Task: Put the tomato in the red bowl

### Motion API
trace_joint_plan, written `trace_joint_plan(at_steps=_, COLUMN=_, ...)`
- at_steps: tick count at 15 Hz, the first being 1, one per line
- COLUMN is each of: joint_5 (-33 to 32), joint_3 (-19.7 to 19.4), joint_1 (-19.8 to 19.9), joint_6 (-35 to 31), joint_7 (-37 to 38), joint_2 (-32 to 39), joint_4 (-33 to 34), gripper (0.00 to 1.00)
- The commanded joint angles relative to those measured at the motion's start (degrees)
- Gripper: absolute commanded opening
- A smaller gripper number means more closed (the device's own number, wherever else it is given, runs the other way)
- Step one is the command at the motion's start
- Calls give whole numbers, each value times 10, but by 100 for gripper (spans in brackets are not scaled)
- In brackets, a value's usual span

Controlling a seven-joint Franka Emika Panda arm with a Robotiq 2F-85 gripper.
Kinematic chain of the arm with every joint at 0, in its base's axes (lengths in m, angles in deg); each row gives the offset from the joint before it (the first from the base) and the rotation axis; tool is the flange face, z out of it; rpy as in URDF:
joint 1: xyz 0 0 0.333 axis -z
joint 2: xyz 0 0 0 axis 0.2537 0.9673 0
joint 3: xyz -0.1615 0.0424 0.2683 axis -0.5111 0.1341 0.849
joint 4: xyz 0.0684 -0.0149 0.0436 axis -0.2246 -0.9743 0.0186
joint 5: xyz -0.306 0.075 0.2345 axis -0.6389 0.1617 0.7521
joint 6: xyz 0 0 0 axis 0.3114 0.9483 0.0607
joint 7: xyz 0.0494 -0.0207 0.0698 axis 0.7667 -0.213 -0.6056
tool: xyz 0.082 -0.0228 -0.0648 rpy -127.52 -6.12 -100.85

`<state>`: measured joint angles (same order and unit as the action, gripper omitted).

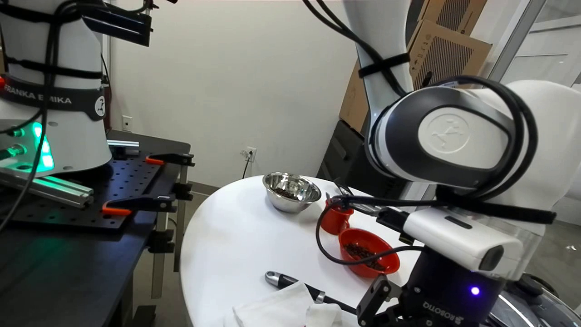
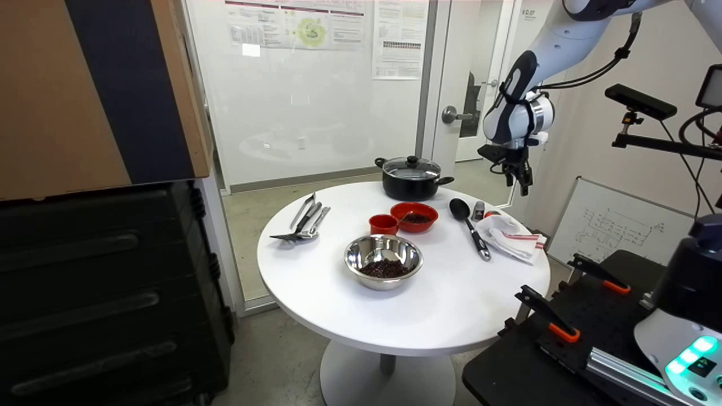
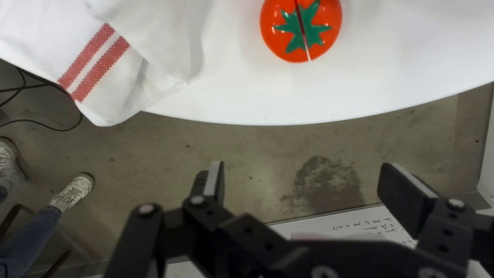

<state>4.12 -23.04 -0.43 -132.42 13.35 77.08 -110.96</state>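
Note:
The tomato is round and orange-red, with a green star leaf and a split line across it. It sits on the white table near its edge in the wrist view. In an exterior view the tomato shows partly behind the cloth. The red bowl stands on the table with dark beans inside; the red bowl shows in both exterior views. My gripper is open and empty. In an exterior view the gripper hangs above and beyond the table edge near the tomato, not touching it.
A white cloth and a small grey shaker lie close to the tomato. A black spoon, red cup, steel bowl, lidded black pot and utensils stand or lie on the table.

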Motion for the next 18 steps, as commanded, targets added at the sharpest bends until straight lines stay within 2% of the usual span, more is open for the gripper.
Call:
trace_joint_plan(at_steps=1, joint_5=25, joint_3=4, joint_1=-6, joint_6=-20, joint_7=-7, joint_2=24, joint_4=5, gripper=100)
trace_joint_plan(at_steps=9, joint_5=54, joint_3=16, joint_1=-16, joint_6=-100, joint_7=-11, joint_2=58, joint_4=0, gripper=100)
trace_joint_plan(at_steps=18, joint_5=71, joint_3=10, joint_1=-35, joint_6=-125, joint_7=-7, joint_2=96, joint_4=10, gripper=100)
